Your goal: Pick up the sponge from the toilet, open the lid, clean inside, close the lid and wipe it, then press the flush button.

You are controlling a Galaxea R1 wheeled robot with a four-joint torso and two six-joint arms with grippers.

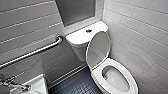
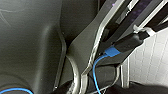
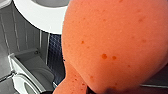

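Foam of bright orange is seen close up in the right wrist view: the sponge (image 3: 112, 42) is carried just beside the white rim of the toilet (image 3: 42, 20), and its body bulges out of a narrowed waist. From that pinched shape the right claw (image 3: 98, 90) is judged to be closed on the sponge, though the contact itself is hardly made out.

The sponge is judged light, soft and easily squashed, with pores that may take up water and make it heavier and slicker. It is best gripped across its middle, deep enough that it does not fold out of the hold when rubbed against ceramic.

The head view gives what the wrist views do not: the lid (image 1: 98, 47) is already raised against the tank (image 1: 80, 38), the bowl lies open in front of it, and the flush button (image 1: 88, 30) sits in the middle of the tank top. A grab bar (image 1: 35, 52) is fixed to the wall beside the toilet. The left wrist view offers dark robot parts, a blue cable (image 2: 96, 72) and white wall tile (image 2: 152, 57).
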